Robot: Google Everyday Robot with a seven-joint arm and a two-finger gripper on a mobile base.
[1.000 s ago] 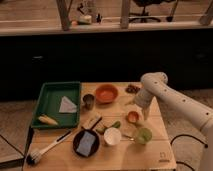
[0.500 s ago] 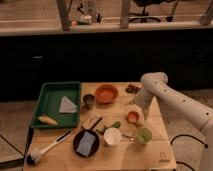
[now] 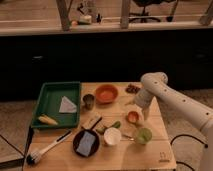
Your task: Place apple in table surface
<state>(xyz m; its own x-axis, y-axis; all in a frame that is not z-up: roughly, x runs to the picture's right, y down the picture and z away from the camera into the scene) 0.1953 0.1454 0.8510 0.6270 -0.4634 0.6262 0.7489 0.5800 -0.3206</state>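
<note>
The apple (image 3: 132, 117) is a small red-orange fruit on the right middle of the light wooden table surface (image 3: 150, 155). My gripper (image 3: 140, 110) hangs from the white arm (image 3: 165, 95) that reaches in from the right. It is directly above and right of the apple, touching or nearly touching it. The apple rests on the planks and is not held.
An orange bowl (image 3: 106, 93), a dark cup (image 3: 88, 101) and a green tray (image 3: 50, 95) with a napkin and a yellow item stand to the left. A round light-green object (image 3: 143, 135), a white bowl (image 3: 112, 136), a black pan (image 3: 86, 142) and a brush (image 3: 47, 148) lie in front.
</note>
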